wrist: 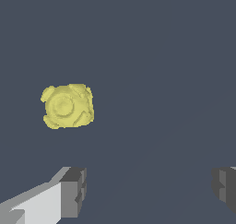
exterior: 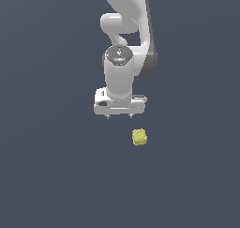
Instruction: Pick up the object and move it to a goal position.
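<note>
We see the white robot gripper (exterior: 120, 115) hanging above the plain dark grey-blue floor (exterior: 47, 175), its 2 grey-padded fingers (wrist: 73, 191) spread wide apart with nothing between them. The small pale-yellow lumpy round chunk (exterior: 139, 137) lies on the floor, off to the exterior view's right of the claw and nearer the camera, not under it. In the wrist view the chunk (wrist: 68, 106) sits outside the gap between the fingers. We judge the claw is open ready for the approach; it needs to shift over the chunk before descending. No goal marker shows.
</note>
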